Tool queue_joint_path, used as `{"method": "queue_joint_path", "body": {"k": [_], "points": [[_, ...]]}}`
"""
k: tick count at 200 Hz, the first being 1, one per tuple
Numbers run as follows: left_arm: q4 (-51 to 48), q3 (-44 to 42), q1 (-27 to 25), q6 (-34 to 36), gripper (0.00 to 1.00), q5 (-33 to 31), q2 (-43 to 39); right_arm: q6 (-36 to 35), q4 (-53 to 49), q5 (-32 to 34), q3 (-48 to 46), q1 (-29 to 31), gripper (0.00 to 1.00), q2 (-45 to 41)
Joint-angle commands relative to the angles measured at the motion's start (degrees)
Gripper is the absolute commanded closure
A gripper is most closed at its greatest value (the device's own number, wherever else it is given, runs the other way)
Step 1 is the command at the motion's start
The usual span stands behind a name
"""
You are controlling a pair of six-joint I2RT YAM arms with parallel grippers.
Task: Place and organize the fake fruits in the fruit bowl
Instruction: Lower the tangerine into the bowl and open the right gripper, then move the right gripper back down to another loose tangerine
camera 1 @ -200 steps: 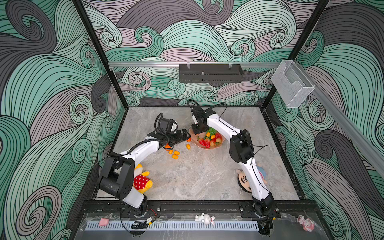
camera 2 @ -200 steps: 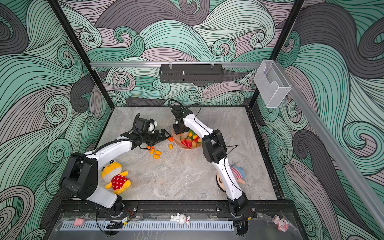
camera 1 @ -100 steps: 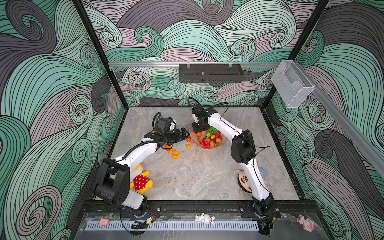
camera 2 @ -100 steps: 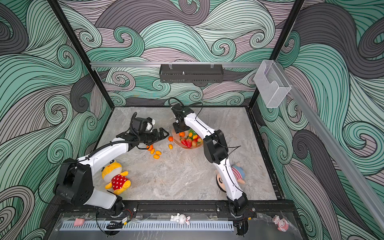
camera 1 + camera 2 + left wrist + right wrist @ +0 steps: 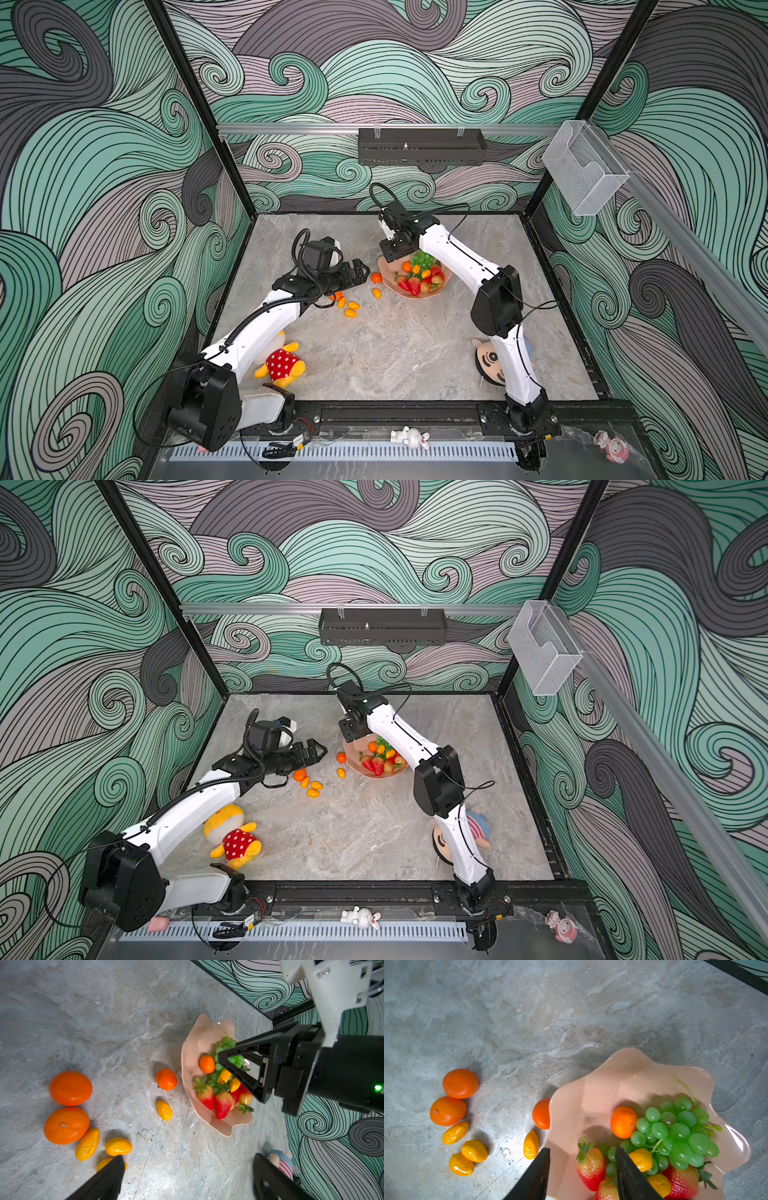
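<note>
The pink scalloped fruit bowl holds a green grape bunch, strawberries, a tangerine and kumquats. My right gripper hovers open over the bowl's left rim with nothing between its fingers. A tangerine and a kumquat lie on the table just left of the bowl. Further left lie two tangerines and three kumquats. My left gripper stands wide open above the table between these loose fruits, holding nothing.
A yellow plush toy with a red polka-dot body lies under the left arm near the front. A round-faced doll lies behind the right arm. A clear box hangs on the right rail, a black shelf on the back wall.
The left arm's shoulder and elbow have swung toward the front left while its open gripper stays by the loose fruits. The right gripper stays over the bowl's rim.
</note>
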Motion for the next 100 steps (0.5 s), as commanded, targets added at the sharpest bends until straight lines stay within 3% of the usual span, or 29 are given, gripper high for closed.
{"method": "queue_joint_path", "body": {"k": [1,48,100], "points": [[-1.2,-2.0,2.5,-1.1,0.01,-2.0,-2.8,-2.0,-1.1,1.7,0.8,3.3,0.5,0.2],[0.0,-5.8,6.9,-2.6,0.01,-1.2,-6.4,-2.0,-5.2,2.2,7.5,7.4,0.52,7.5],[-0.2,-6.2,8.1,-2.4,0.01,-0.3,-6.4,-0.3,-8.8,4.9,14.9,8.3,0.51,14.8]]}}
